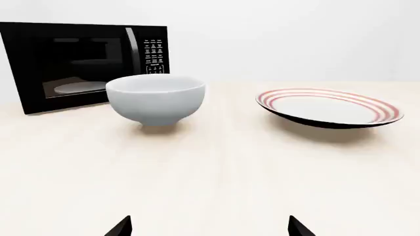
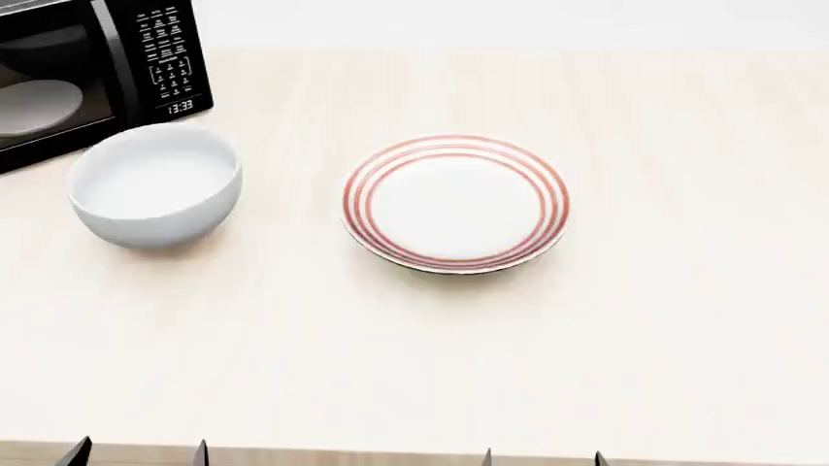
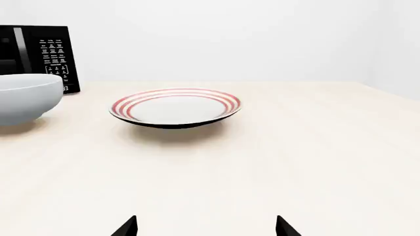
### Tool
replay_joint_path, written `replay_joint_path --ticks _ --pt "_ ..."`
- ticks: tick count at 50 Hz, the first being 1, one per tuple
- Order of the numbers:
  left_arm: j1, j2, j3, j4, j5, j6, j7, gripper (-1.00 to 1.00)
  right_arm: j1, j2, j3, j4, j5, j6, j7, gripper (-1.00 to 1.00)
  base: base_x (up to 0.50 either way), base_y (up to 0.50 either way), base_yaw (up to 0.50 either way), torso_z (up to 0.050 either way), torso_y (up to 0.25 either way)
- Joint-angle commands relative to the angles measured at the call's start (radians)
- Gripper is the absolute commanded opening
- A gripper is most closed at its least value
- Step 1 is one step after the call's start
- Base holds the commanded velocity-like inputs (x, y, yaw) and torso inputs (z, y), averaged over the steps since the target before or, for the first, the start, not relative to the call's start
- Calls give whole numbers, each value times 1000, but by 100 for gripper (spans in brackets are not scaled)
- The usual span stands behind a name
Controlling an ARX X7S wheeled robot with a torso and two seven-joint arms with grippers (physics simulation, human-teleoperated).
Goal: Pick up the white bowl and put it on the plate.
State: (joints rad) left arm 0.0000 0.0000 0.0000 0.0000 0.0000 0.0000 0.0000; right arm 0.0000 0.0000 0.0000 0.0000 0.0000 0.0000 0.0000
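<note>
The white bowl [image 2: 154, 184] stands upright on the pale wooden table, at the left, just in front of the microwave; it also shows as the bowl [image 1: 156, 99] and the bowl [image 3: 25, 98]. To its right, a little apart, lies the plate [image 2: 455, 202] with red rings, seen too as the plate [image 1: 329, 107] and the plate [image 3: 176, 106]. My left gripper [image 2: 139, 454] and right gripper [image 2: 543, 458] sit at the table's near edge, well short of both. Each is open with nothing between its tips: left gripper [image 1: 210, 228], right gripper [image 3: 205, 227].
A black microwave [image 2: 91, 58] stands at the back left, door shut, a pale dish [image 2: 37, 105] visible inside. The table [image 2: 428, 359] stretches wide to the right and toward me. A white wall runs behind it.
</note>
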Motion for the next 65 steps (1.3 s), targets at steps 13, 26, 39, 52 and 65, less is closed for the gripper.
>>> replay_joint_path --ticks 13,26,39,52,65 --pt "2 -50 62 5 -24 -5 -70 100 0 48 -55 -8 54 10 65 100 0 0 0 0 0" --pt "58 -88 94 93 -45 19 -65 100 -29 72 -89 -135 64 82 95 100 0 0 0 0 0" --pt "135 -113 81 477 -50 -93 -122 100 -117 115 -99 -490 50 172 141 100 0 0 0 0 0" --pt "165 -133 85 699 -92 -182 -142 100 -140 127 -97 -643 30 184 195 100 0 0 0 0 0" --pt "166 -145 89 677 -80 -156 -169 100 -143 148 -115 -682 0 198 222 100 0 0 0 0 0"
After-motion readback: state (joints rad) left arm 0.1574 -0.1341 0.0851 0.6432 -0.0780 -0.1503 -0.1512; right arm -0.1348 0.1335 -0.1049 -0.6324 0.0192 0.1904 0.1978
